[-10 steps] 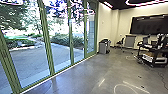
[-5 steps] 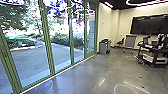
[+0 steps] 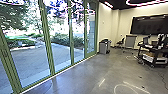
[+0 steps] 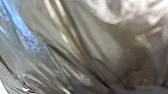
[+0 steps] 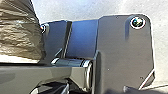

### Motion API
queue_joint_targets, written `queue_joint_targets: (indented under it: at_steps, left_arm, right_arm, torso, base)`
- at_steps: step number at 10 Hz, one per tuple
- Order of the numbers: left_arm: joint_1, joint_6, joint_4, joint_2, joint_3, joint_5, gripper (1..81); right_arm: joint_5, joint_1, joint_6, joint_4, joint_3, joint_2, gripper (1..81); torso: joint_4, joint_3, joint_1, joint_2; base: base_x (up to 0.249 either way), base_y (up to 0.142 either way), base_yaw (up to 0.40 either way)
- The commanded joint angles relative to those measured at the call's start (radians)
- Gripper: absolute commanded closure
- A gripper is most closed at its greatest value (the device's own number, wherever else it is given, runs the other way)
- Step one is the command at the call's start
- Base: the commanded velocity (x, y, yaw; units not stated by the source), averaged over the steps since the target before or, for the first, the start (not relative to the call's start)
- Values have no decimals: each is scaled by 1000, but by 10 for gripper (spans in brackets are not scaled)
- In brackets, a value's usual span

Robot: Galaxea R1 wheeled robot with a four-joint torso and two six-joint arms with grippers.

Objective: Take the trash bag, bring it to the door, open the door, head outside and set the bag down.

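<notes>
Left gripper and right gripper are giving no clear sign of opening or hold; I cannot tell either. Near the left one, the bag (image 4: 125,52) is creasing like thin film, probably soft, slippery, light, inviting a grasp at its gathered neck, and hiding its contents. Farther ahead, a bin (image 3: 103,47) is standing by the glass (image 3: 60,56), contents unclear.

From high above my jaws, my head camera looks forward and down, along the glass (image 3: 60,57) and over the floor (image 3: 87,77) to the wall (image 3: 123,27). Behind my left jaws, the wrist camera faces the bag (image 4: 107,47) from very near. Behind my right jaws, the other looks down across my plate (image 5: 120,50) to the ground. Both wrist views share the bag.
</notes>
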Motion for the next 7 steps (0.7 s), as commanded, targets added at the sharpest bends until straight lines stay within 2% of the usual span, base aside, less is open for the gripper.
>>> queue_joint_targets:
  at_steps: [1,3,7]
  left_arm:
    - [-71,0,2,-5,-2,51,811]
    - [-71,0,4,-3,-2,53,811]
    - [-71,0,17,-2,-2,51,811]
  right_arm:
    - [-63,53,-3,-6,5,3,10]
    - [-63,55,-3,-6,5,4,10]
    - [-65,56,-3,-6,5,6,10]
  torso:
    - [0,0,0,0]
    - [0,0,0,0]
    - [0,1,-3,-1]
  base:
    - [0,0,0]
    - [0,0,0]
    - [89,0,0]
